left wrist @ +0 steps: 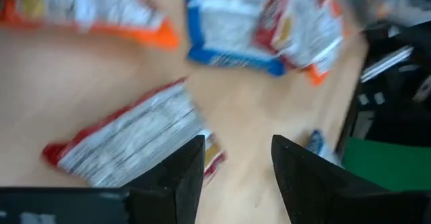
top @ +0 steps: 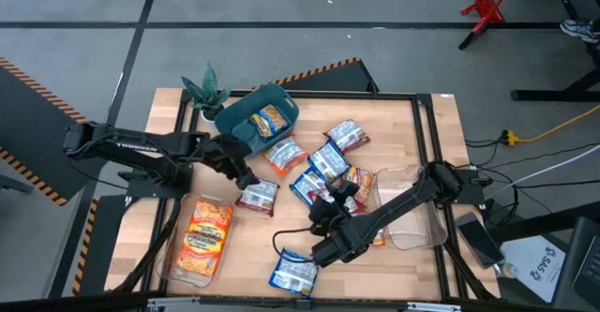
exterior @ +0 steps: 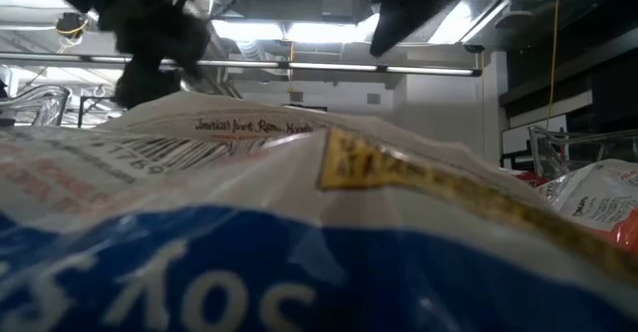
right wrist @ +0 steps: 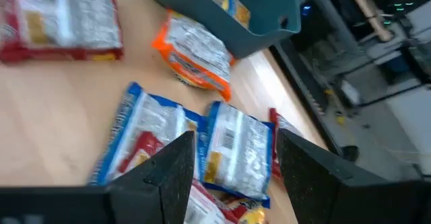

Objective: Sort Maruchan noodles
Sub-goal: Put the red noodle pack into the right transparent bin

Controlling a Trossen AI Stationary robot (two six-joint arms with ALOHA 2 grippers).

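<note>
Several crinkly plastic Maruchan noodle packets (top: 323, 162) lie loose at the centre of the wooden worktop (top: 441, 125); one orange packet sits in the teal plastic bin (top: 258, 117) at 11 o'clock, another in the clear plastic tray (top: 199, 240) at 8 o'clock. Sorting looks partly done, and both arms seem to be between picks. The left end effector (top: 246, 178) hovers with parted, empty fingers just beside a red-white packet (top: 257, 197). The right end effector (top: 323, 211), likewise parted and empty, hangs over the blue-white packets (right wrist: 236, 146). Next, I judge, the left should lower squarely astride the red-white packet and close.
</note>
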